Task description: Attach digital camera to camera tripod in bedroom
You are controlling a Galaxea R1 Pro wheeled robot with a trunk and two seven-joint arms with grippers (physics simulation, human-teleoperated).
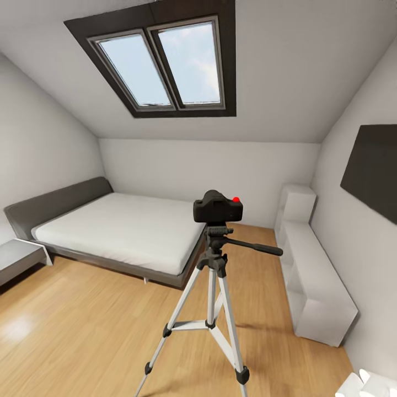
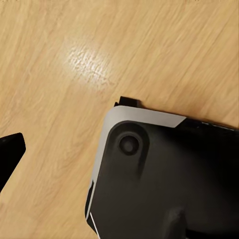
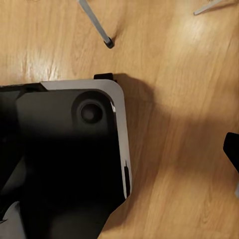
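You are facing the digital camera [image 1: 218, 208] sitting level on the upright camera tripod [image 1: 212, 286], pan handle pointing right, bed [image 1: 118, 231] behind; gripper states I cannot tell.

Your head camera looks level across the bedroom, close behind the camera tripod [image 1: 212, 298], toward the bed [image 1: 116, 231] and skylight [image 1: 162, 66]. Both wrist cameras face straight down, close above the robot base [image 2: 164, 184] and wood floor [image 2: 59, 99]. Your right wrist view shares the tripod's legs with the head view.
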